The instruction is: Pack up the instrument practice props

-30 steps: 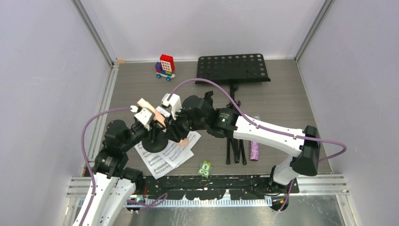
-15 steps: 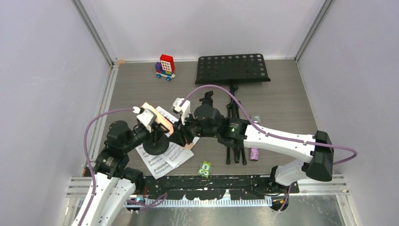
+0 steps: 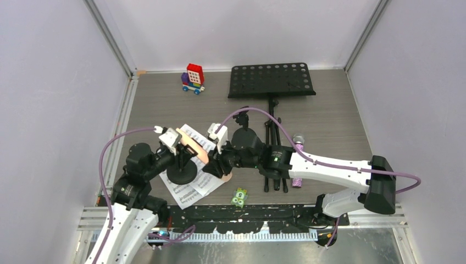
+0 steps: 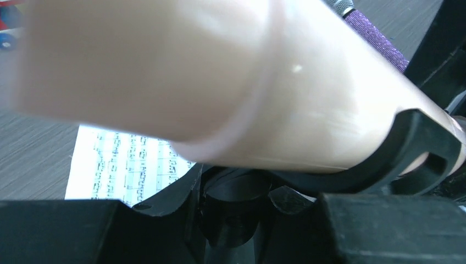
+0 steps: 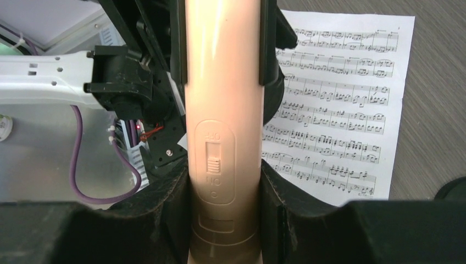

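Left hand: your left hand [image 3: 177,155] pinches the stem of the black mic mount [image 3: 181,175] up by its clip.
Right hand: your right hand [image 5: 224,181] is clamped on the pink microphone [image 5: 224,82], one finger flat on each side near the switch.
Mic position: it lies tilted in the mount's clip, between your two hands, at the near-left part of the table [image 3: 329,110].
Mount base: it sits over the sheet-music pages [image 3: 192,190]; you cannot tell whether it touches them.
Likely step: freeing the microphone from the clip.
Risk, binding: pull off the clip's line and the barrel may jam, twisting the mount out of your left pinch.
Risk, slip: the barrel looks smooth, so a tight clip could let it slide through your right fingers.
Risk, pages: a dragged base could crease or shove them.
Risk, forearm: your right arm crosses the tripod legs [image 3: 273,179] close to the purple-glitter microphone [image 3: 297,176]; a wide swing could send it rolling.
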